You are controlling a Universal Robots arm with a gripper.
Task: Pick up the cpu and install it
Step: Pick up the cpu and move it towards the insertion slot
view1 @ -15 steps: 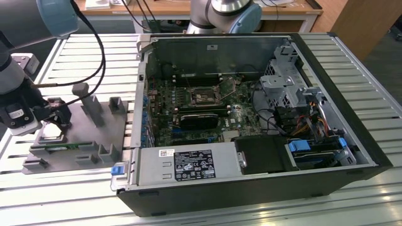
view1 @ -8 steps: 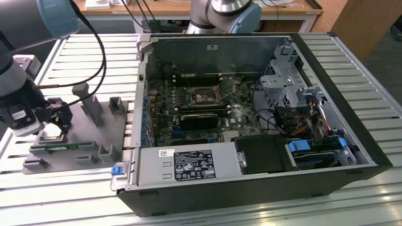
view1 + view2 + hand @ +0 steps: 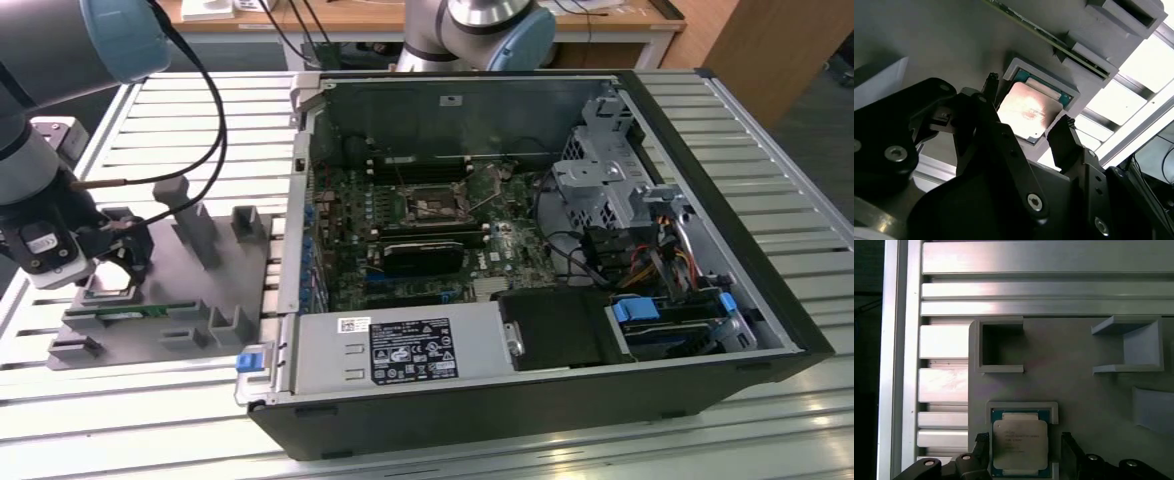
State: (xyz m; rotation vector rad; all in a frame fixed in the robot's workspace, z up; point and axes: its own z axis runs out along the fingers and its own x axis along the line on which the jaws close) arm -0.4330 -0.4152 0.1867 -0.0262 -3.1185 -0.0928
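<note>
Black gripper [image 3: 1028,101] fingers [image 3: 1066,137] stand open, one each side of the small square silver cpu [image 3: 1024,114] lying flat, shiny top up

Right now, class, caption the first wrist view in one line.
Open jaws flank the cpu, which sits in its recess on the grey fixture tray.

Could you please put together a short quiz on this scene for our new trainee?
1. True or false: the cpu lies in a grey fixture, outside the computer case.
2. The gripper is: A) shut on the cpu; B) open, straddling the cpu; C) inside the case.
3. Fill in: the fixture stands toward the exterior view's ___ of the case.
Key: 1 true; 2 B; 3 left.
</note>
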